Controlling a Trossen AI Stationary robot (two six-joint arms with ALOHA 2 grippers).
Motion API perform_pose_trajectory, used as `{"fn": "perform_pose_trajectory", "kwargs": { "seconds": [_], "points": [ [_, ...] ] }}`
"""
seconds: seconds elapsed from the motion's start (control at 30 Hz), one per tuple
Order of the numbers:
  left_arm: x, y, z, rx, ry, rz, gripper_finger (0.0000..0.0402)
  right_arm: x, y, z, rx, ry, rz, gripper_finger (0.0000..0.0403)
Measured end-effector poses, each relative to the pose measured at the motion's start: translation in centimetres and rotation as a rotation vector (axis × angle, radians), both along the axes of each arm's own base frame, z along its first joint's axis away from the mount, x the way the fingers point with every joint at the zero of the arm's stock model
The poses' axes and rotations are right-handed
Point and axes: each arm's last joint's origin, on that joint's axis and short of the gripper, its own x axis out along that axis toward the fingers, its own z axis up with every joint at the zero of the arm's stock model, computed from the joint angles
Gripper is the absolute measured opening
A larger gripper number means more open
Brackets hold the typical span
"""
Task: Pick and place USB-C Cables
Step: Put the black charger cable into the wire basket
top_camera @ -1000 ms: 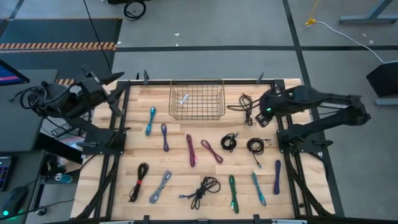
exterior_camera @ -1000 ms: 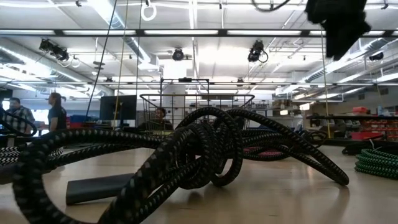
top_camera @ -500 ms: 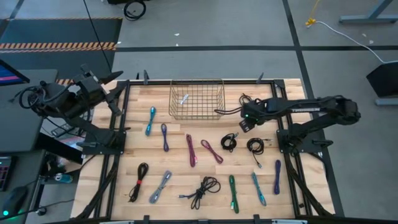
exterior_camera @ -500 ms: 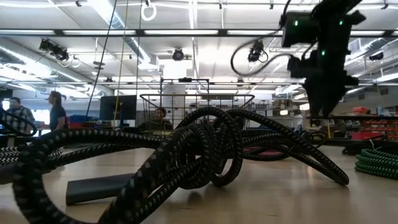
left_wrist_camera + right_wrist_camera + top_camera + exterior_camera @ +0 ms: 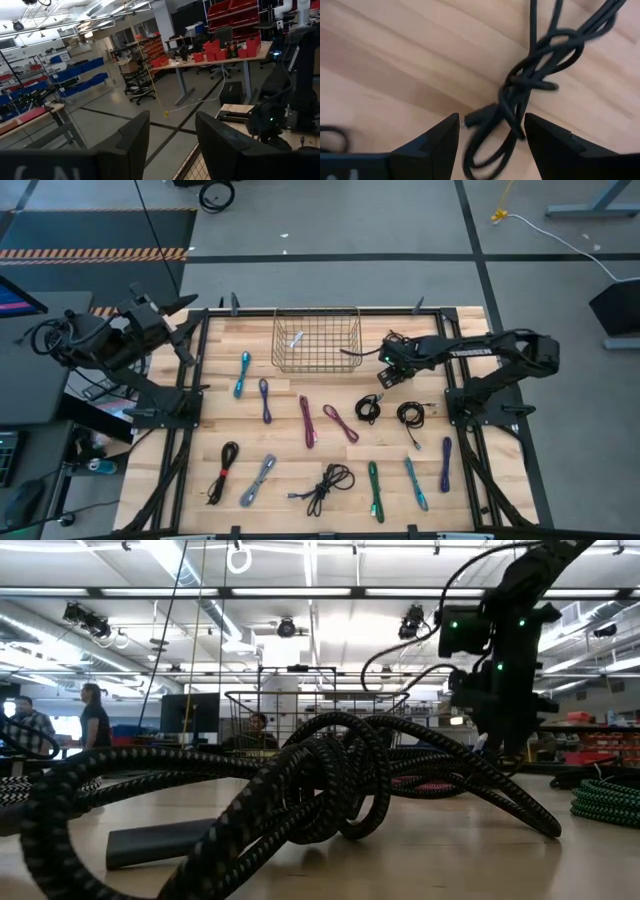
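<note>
The wire basket [image 5: 317, 340] sits at the back of the wooden counter [image 5: 280, 450], in the middle, plainly the drop-off, and it makes the handiest landmark. The USB-C Cables [image 5: 330, 423] lie fanned out on the counter in front of the basket and to either side, each bundle set apart from its neighbours, which looks deliberate: room for fingers to come down on either side of one without snagging the next. The right hand [image 5: 389, 370] reaches in just off the basket's right front corner, pointing down at a black cable [image 5: 530, 90] lying loosely knotted on the wood. In the right wrist view its two fingers [image 5: 432, 142] stand apart with that cable between and ahead of them, nothing pinched; my reading is that it is lined up to take this bundle, and the trailing loops may drag on the way to the basket. The left hand [image 5: 150, 320] waits well off the basket's left side, past the counter's edge, aimed out at the room; its fingers [image 5: 132, 142] stand apart and carry nothing, parked out of the working arm's way.
</note>
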Motion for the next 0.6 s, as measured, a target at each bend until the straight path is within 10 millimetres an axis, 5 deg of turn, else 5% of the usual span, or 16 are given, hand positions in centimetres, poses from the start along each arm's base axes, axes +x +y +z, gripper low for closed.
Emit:
{"fn": "perform_pose_trajectory", "kwargs": {
  "seconds": [0.37, 0.47, 0.6],
  "points": [
    [0.0, 0.0, 0.0, 0.000, 0.000, 0.000, 0.0167, 0.5, -1.3, -2.8, 0.051, 0.127, 0.044, 0.0216],
    [0.0, 0.0, 0.0, 0.000, 0.000, 0.000, 0.0167, 0.4, -1.2, -2.6, 0.064, 0.105, 0.048, 0.0167],
    [0.0, 0.0, 0.0, 0.000, 0.000, 0.000, 0.0167, -0.3, -0.8, -1.7, 0.078, 0.091, 0.057, 0.0053]
  ]
}}
